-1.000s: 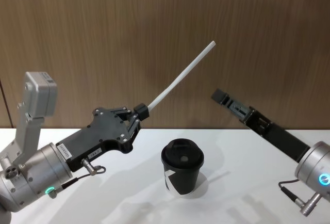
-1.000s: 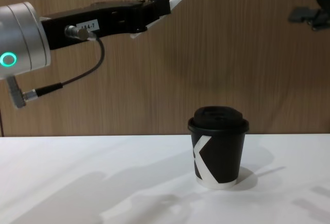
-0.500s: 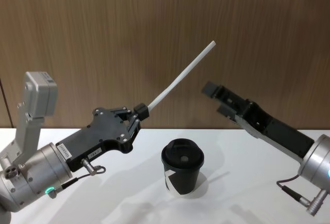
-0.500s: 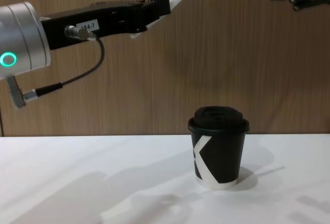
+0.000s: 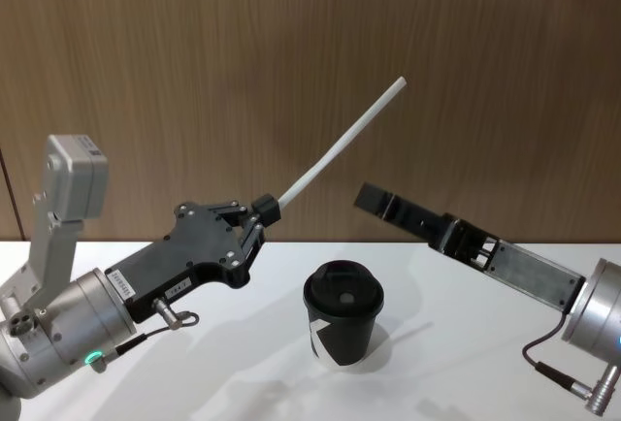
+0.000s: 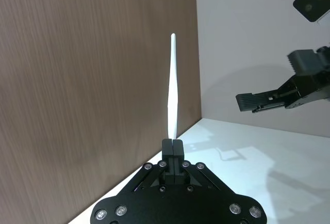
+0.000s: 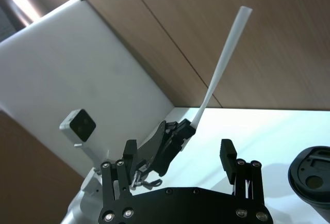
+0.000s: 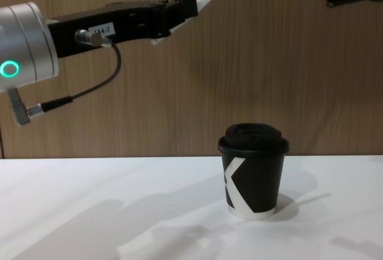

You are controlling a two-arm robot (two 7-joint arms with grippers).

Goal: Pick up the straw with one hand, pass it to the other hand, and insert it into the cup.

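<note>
My left gripper (image 5: 264, 210) is raised above the table, left of the cup, and is shut on the lower end of the white straw (image 5: 340, 142). The straw slants up and to the right. In the left wrist view the fingers (image 6: 172, 147) pinch the straw (image 6: 172, 90) at its base. My right gripper (image 5: 376, 199) is open and hangs in the air to the right of the straw, above the cup, a short gap away from it. Its fingers (image 7: 227, 152) stand wide apart with nothing between them. The black lidded cup (image 5: 343, 314) stands upright on the table (image 5: 243, 363) below both grippers.
A wood-panelled wall rises right behind the white table (image 8: 90, 212). A black cable (image 8: 90, 92) loops down from my left wrist. There is free table room on both sides of the cup (image 8: 254, 173).
My right gripper has moved left towards the straw and turned flatter. The left gripper, the straw and the cup have not moved.
</note>
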